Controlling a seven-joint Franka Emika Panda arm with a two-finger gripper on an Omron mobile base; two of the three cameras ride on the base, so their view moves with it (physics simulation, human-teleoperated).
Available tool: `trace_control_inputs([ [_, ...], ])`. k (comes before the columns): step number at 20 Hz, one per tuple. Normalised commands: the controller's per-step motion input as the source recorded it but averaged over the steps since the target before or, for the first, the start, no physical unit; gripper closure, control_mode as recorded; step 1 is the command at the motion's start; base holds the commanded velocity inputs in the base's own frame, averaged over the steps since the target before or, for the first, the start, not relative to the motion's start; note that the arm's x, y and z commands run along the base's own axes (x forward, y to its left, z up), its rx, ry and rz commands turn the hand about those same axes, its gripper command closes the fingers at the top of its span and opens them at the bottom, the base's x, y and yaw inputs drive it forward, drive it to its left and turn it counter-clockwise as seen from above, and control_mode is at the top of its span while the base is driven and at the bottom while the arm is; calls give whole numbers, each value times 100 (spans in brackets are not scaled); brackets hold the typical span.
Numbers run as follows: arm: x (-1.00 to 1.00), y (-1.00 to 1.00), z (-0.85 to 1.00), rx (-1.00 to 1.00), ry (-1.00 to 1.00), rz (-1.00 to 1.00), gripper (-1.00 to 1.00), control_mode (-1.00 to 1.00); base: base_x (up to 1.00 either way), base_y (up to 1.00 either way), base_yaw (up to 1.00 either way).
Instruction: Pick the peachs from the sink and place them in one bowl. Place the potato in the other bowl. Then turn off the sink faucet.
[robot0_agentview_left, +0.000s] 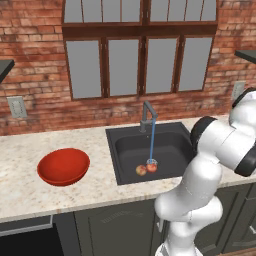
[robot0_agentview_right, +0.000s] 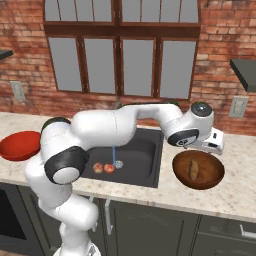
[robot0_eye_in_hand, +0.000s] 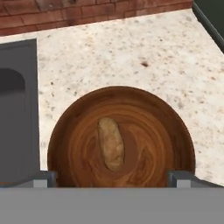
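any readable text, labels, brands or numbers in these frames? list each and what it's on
None. No readable text in any view.
The wooden bowl, the potato in it, the red bowl, the peaches, the sink, the faucet and the wall outlets carry no lettering, brand or number.

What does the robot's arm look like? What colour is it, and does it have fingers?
The arm is made of fat, rounded, glossy white pieces, joined by dark black rings and round caps like the one on its elbow. At the end sits a small boxy white gripper. Its two fingers are short, grey and blocky. No cables or writing show on it.
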Motion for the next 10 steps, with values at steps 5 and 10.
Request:
trace_control_inputs([
  [5,-32,100,0,-12,4,0,-100,-100,0,0,0],
  [10,-38,99,0,-10,6,0,-100,-100,0,0,0],
])
